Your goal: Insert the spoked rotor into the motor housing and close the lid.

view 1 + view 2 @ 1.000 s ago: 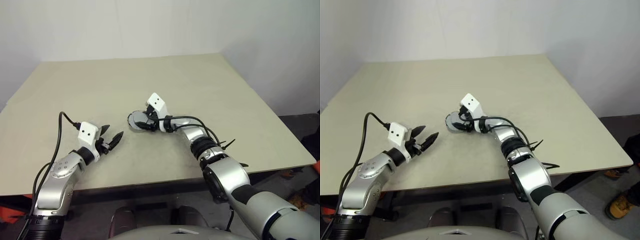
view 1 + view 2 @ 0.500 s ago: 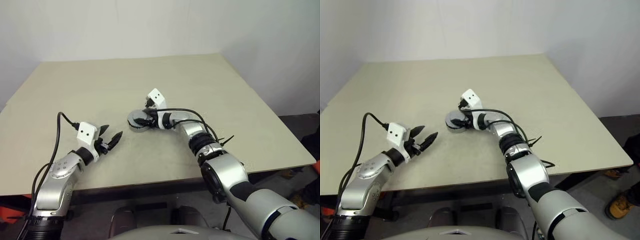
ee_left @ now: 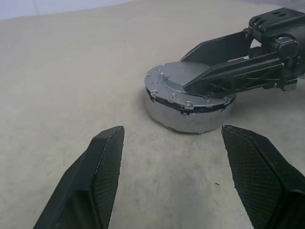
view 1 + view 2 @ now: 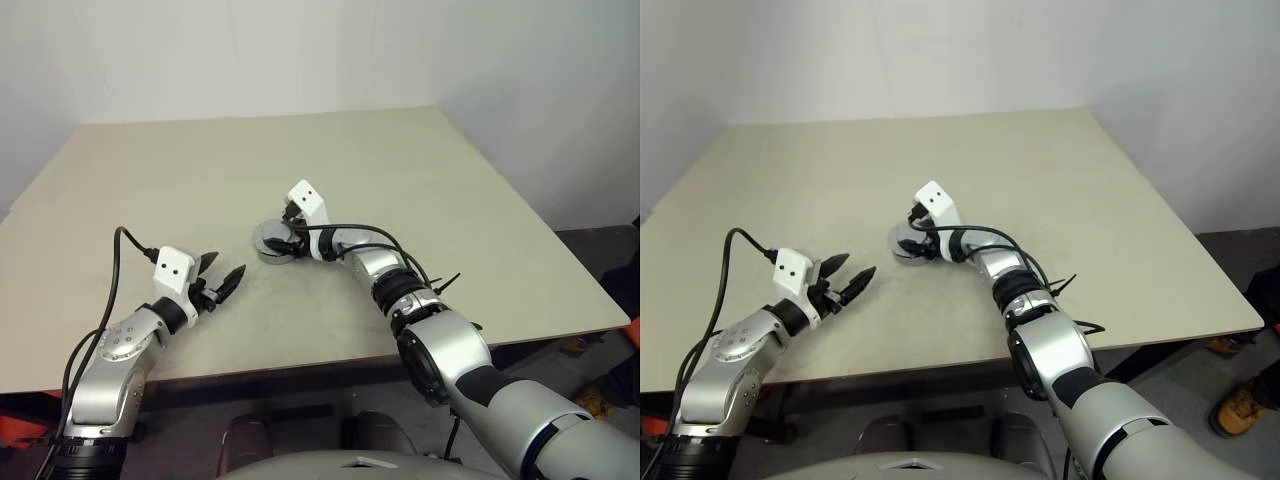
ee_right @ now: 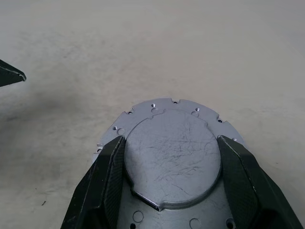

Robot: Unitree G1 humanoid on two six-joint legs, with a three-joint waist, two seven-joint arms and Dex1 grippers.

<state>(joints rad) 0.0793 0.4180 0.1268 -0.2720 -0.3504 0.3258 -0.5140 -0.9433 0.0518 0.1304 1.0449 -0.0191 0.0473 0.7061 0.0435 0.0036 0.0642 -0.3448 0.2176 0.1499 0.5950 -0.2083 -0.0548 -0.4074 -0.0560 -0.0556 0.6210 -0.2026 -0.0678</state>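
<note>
Your motor housing (image 4: pixel 276 243) is sitting on the table (image 4: pixel 450 190), roughly midway between the left and right edges and a little nearer the front edge than the back one. A flat silver-grey lid (image 5: pixel 172 152) with small holes around its rim is lying on top of it, so no copper windings are showing. From the left wrist view the lid is sitting slightly proud of the body, with a dark seam beneath it, though you probably cannot call it fully seated from these angles.

Your right gripper (image 5: pixel 171 157) is reaching over the housing from the right side with its two black fingers (image 5: pixel 102 186) spread wide. They are lying across the top of the lid on either side of its raised centre plate, pinching it between them.

Your left gripper (image 4: pixel 222 277) is hovering near the front-left part of the table, well apart from the housing, pointing toward it with its fingers (image 3: pixel 95 176) standing apart and nothing between them.
</note>
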